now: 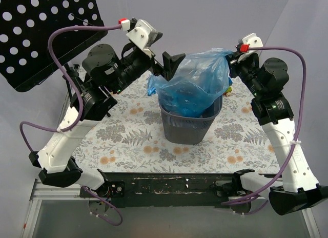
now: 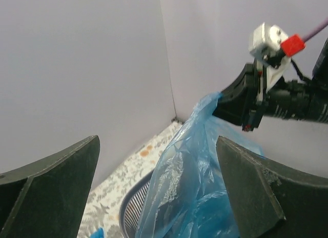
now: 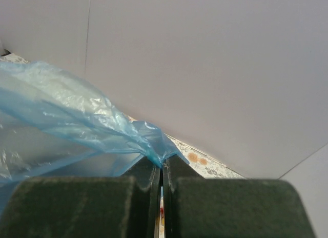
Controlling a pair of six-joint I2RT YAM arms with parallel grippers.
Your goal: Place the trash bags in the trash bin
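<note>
Thin blue crinkly plastic bag [image 1: 197, 86], draped into the grey wire-mesh bin [image 1: 187, 129], is pinched at its right corner by the right gripper [image 3: 162, 163] (left gripper [image 1: 172, 63] spread, empty). The limp, slippery film is judged best gathered where bunched.

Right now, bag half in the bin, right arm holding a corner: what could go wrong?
1. The right gripper pinches only a thin corner of the blue bag; the film could slip or tear if pulled.
2. Much of the bag billows above the trash bin, with a flap hanging outside the rim; once released, it may spring out.
3. The left gripper is open beside the bag; pushing down could tip the bin.
</note>
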